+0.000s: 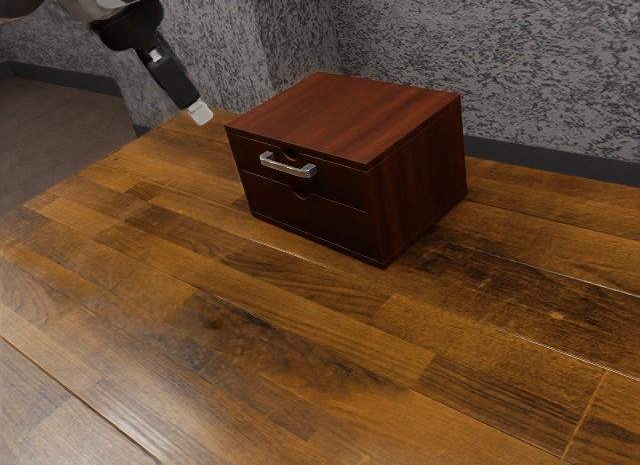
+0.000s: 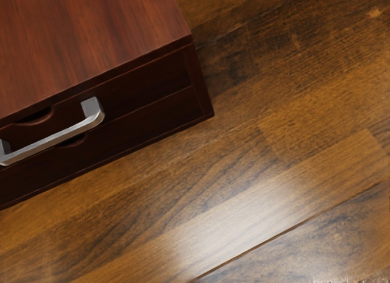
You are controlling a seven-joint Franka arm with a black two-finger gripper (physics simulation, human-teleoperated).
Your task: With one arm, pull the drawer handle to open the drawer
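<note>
Plainly the silver handle lies across the top drawer, standing proud of its front so a claw can hook behind it. The drawer looks flush with the cabinet, so I judge it shut. The cabinet stands toward the bench's far edge, by the wall, front facing the arm. The gripper hangs apart from the handle, angled down toward it; released or clenched, I cannot tell.

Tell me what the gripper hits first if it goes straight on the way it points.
Likely the table, just before the cabinet, rather than its handle; the gripper depth is unclear.
</note>
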